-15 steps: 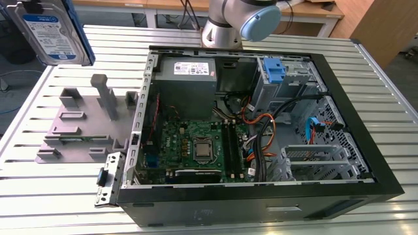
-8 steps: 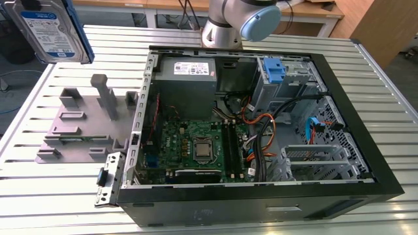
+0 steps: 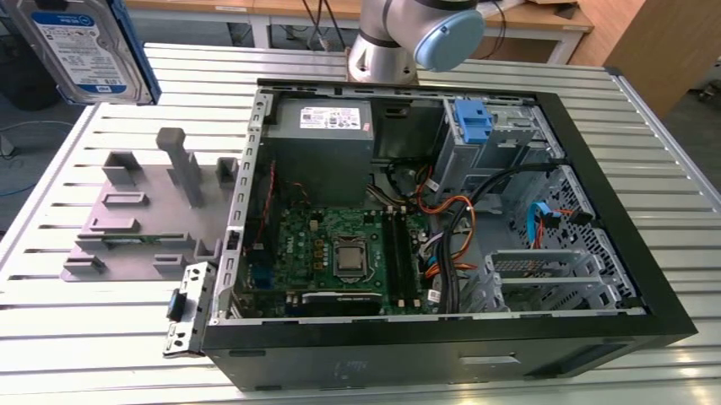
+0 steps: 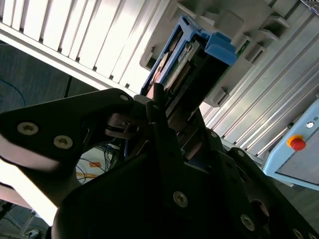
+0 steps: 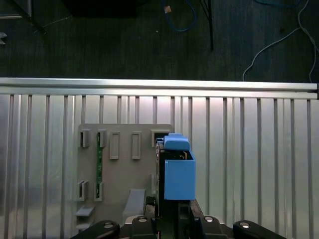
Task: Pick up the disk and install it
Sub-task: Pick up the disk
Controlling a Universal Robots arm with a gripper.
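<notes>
Between the fingers of the gripper sits the disk, clamped across its two broad faces, with the jaws drawn in to its thickness. It stands on edge, and its blue carrier bracket caps the end farthest from the fingertips. In the exterior view it hangs in the air, clear of everything under it.

Just past the disk's free end, below the fingertips, lies a grey fixture tray with upright posts and slots. A green circuit strip stands in one slot. The tray rests on the slatted metal table.

Farther from the fingers, beside the tray, the open computer case lies on the same table. Inside it are the green motherboard, the grey power supply, a tall blue latch and a metal drive cage. Behind the case rises the arm.
</notes>
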